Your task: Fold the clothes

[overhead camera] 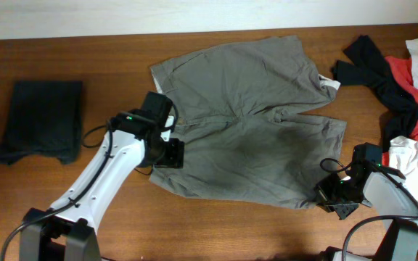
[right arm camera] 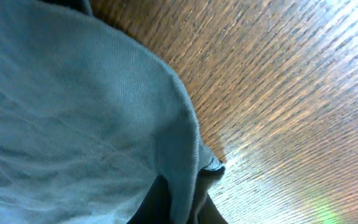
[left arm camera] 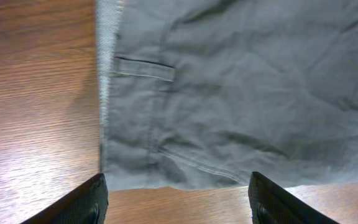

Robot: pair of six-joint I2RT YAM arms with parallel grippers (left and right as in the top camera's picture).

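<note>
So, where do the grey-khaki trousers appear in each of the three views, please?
Overhead: the grey-khaki trousers lie spread at the centre of the table.
Left wrist: they fill the upper right, their edge just above the open left fingers.
Right wrist: they cover the left half, one corner running down between the right fingers.
Shared landmark: the brown wooden table beside the cloth in all three.

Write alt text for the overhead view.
A grey-khaki garment lies spread flat on a wooden table, the left gripper at its lower left edge and the right gripper at its lower right corner. A folded dark garment lies far left; a black, red and white clothes heap far right.
</note>
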